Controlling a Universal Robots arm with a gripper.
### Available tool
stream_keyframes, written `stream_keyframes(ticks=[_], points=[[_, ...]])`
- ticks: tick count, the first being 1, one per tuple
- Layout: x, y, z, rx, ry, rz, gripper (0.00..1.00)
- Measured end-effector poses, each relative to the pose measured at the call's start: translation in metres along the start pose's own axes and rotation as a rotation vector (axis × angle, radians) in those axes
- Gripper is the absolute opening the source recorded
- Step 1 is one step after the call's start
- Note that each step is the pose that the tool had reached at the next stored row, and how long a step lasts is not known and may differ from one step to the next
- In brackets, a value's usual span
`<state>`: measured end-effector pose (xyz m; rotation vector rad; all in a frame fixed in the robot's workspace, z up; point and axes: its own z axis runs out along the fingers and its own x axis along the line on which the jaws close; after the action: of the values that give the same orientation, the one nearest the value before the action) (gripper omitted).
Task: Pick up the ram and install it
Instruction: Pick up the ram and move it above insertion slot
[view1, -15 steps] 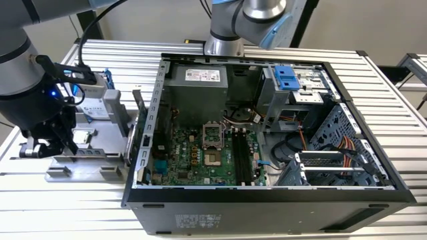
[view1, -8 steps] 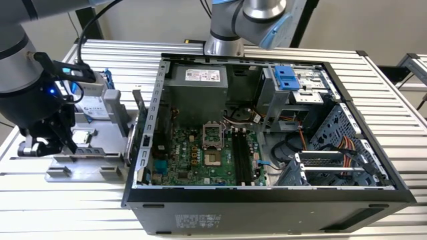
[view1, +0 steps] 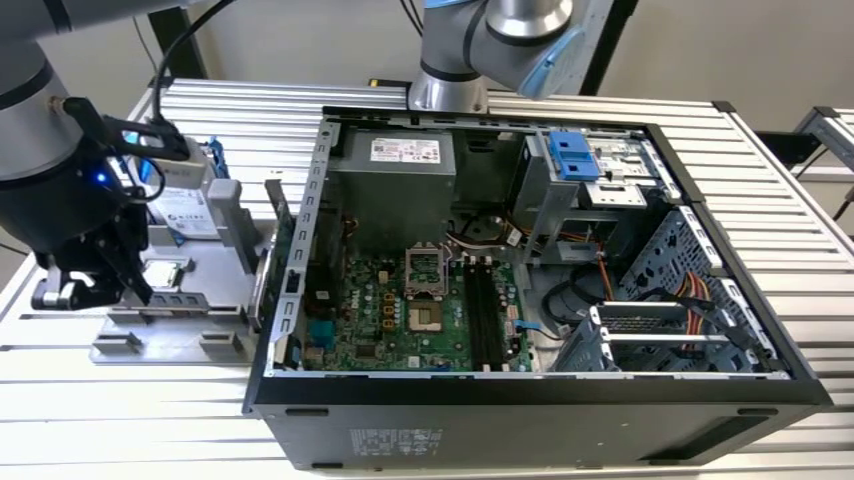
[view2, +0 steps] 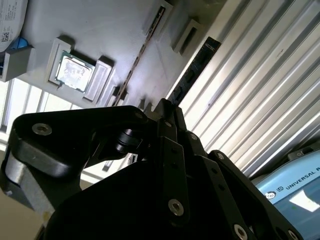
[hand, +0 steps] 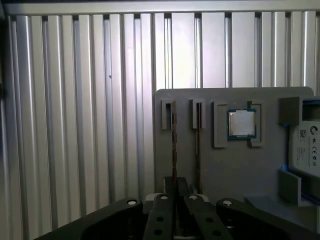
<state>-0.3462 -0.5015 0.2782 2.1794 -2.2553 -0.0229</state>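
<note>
First wrist view, tool (hand: 175, 186) at ram (hand: 173, 135) (edge-on), labelled drive (hand: 306, 152) nearby

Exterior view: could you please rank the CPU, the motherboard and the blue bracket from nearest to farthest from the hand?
1. CPU, on the grey tray beside the hand.
2. Motherboard, inside the case.
3. Blue bracket, in the case toward the exterior view's right.

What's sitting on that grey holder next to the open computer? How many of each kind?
ram stick, standing on edge in slots: 1
square silver processor chip: 1
hard drive: 1
Total: 3
</note>
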Motion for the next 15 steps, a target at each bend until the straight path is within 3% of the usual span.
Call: stream_keyframes(ticks=[15], points=[[-0.0001,0.0002,-0.0116,0.0,0.0,0.0,0.0]])
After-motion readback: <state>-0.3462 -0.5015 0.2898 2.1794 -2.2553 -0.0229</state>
